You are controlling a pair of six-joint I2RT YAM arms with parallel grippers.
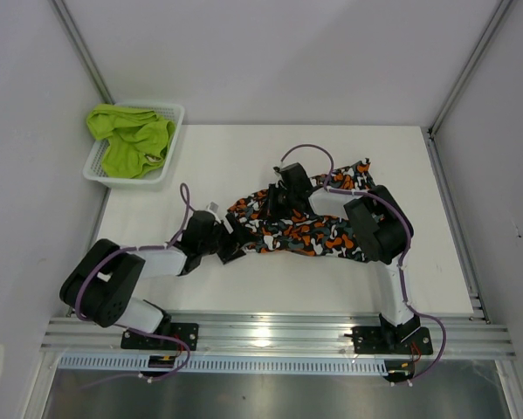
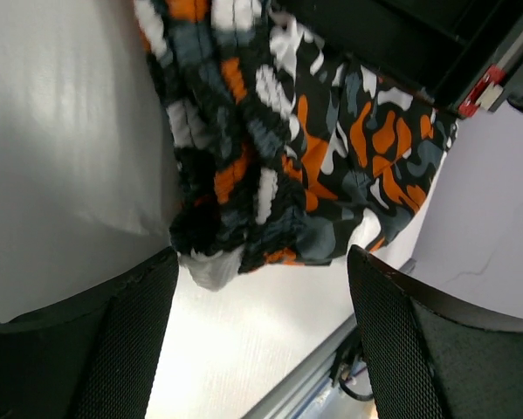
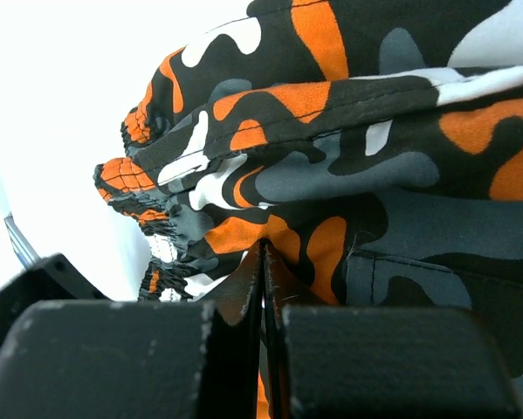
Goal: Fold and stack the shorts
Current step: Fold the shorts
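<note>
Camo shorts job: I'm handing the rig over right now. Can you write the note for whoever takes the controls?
Left gripper: open, low over the table at the near-left end of the camo shorts, holding nothing.
Right gripper: shut on the camo shorts, pinching a fold of cloth.
Camo shorts: rumpled mid-table, not a neat fold yet.
Lime green shorts: crumpled in the white basket at the far left corner.
Done: no finished fold, nothing stacked.
Left: finish folding the camo shorts, take out and fold the lime green shorts, stack the two.
</note>
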